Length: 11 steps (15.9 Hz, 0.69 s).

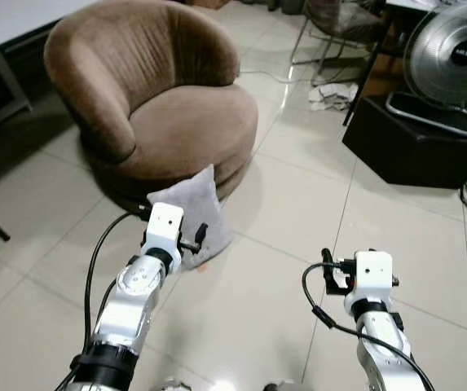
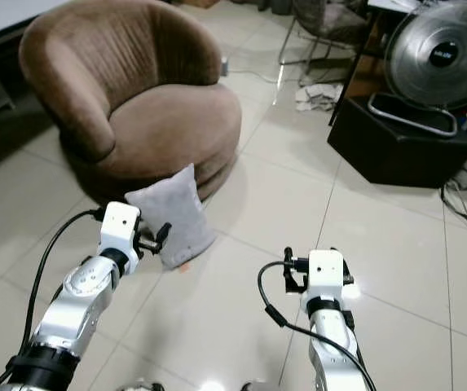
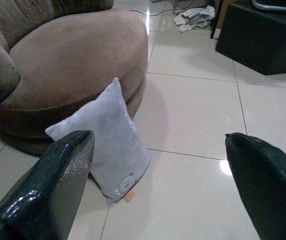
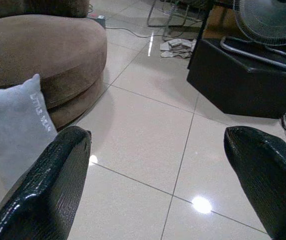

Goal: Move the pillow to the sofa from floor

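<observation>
I'm on the approach, left gripper (image 3: 157, 175) spread wide facing the pillow (image 3: 108, 135) propped against the sofa (image 1: 184, 122), right gripper (image 4: 157, 170) equally agape; next, straddle its corner.

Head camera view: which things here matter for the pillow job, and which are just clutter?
Job:
- grey square fabric pillow, leaning on the chair base
- brown round upholstered sofa chair
- left gripper, open, by the pillow

Clutter:
- black box
- grey round fan
- crumpled white cloth

pillow (image 4: 13, 125) | white lettering, too small to read | fan (image 1: 453, 55) | hub label illegible
</observation>
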{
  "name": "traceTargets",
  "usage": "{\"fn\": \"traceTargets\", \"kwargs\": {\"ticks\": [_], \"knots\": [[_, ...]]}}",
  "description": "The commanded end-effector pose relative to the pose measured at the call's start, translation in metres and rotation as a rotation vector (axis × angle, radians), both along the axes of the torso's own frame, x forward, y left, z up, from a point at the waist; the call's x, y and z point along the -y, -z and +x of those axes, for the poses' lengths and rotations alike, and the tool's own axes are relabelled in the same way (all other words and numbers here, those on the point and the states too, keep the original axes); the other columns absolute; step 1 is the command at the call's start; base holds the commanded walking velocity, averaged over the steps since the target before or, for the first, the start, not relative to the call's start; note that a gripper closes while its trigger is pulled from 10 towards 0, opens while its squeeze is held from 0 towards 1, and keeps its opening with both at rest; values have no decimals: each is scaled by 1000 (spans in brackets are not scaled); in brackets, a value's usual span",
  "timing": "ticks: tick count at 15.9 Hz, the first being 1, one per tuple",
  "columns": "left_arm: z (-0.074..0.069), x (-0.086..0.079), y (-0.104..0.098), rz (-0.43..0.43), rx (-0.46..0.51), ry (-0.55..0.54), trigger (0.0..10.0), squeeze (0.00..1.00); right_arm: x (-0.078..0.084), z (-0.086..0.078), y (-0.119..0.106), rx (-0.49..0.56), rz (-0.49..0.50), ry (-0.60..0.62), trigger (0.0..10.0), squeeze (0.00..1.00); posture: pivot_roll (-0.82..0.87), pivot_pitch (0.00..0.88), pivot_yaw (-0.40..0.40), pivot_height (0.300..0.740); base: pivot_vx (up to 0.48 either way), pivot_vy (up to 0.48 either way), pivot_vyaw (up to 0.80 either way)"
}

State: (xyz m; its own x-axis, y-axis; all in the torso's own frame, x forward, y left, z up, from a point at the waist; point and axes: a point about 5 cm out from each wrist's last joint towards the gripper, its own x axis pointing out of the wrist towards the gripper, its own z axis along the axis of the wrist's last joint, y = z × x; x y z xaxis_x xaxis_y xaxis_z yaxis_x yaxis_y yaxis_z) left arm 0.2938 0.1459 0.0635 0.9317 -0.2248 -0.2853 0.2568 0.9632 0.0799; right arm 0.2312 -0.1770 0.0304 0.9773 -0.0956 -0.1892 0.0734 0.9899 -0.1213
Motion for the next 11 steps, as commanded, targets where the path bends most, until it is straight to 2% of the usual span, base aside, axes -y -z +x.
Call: {"fn": "traceTargets", "kwargs": {"ticks": [1,11], "knots": [[0,0,1,16,-12,9,10000,0,1,-1,2,-6,-9,6,10000,0,-36,85,-19,740,465,0,0],[-2,2,1,20,-13,30,10000,0,0,-2,3,-6,-10,2,10000,0,-35,87,-19,740,460,0,0]]}}
